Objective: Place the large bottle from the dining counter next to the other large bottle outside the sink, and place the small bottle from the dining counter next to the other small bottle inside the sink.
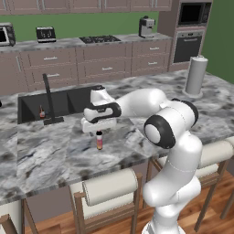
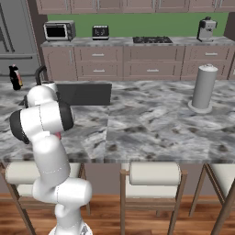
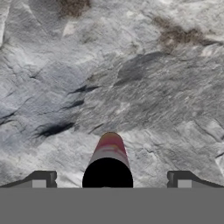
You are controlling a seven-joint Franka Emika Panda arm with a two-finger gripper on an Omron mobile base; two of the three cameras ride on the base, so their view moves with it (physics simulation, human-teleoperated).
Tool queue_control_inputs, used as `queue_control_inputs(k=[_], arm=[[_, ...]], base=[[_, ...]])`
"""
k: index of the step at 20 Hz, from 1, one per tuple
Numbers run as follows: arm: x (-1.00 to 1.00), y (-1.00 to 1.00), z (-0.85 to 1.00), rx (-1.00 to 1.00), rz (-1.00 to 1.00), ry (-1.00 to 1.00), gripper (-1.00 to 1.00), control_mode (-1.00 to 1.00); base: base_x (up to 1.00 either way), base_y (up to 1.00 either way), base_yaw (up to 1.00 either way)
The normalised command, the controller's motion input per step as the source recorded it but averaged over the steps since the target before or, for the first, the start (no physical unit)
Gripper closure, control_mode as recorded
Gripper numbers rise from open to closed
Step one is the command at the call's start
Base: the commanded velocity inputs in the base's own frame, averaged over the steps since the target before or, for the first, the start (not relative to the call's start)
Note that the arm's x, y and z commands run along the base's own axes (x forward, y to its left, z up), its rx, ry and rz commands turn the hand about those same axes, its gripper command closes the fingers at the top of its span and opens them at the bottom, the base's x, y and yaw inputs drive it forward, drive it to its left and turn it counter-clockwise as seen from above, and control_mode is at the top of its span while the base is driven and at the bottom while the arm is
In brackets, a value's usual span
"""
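Gripper poised straight above the small bottle on the marble desk

The small bottle (image 1: 99, 140) stands upright on the desk (image 1: 50, 155), just in front of the sink (image 1: 32, 106), and the gripper (image 1: 98, 129) hangs directly over its dark cap, pointing down, which suits a top-down pick. In the hand view the bottle (image 3: 108, 162) rises between the two fingers (image 3: 40, 179), which are spread wide to either side and do not touch it, so nothing is gripped yet. Its match, another small bottle (image 1: 41, 112), waits inside the sink beside the faucet (image 1: 48, 98). A large dark bottle (image 2: 15, 76) stands outside the sink, on the far left in the right base view.
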Motion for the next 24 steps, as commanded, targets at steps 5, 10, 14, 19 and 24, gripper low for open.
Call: queue_control_inputs(k=[5,10,14,19,24], arm=[[0.0,0.0,0.0,0.0,0.0,0.0,-1.0,-1.0],[0.0,0.0,0.0,0.0,0.0,0.0,-1.0,-1.0],[0.0,0.0,0.0,0.0,0.0,0.0,-1.0,-1.0],[0.0,0.0,0.0,0.0,0.0,0.0,1.0,-1.0],[0.0,0.0,0.0,0.0,0.0,0.0,1.0,-1.0]], base=[[0.0,0.0,0.0],[0.0,0.0,0.0],[0.0,0.0,0.0],[0.0,0.0,0.0],[0.0,0.0,0.0]])
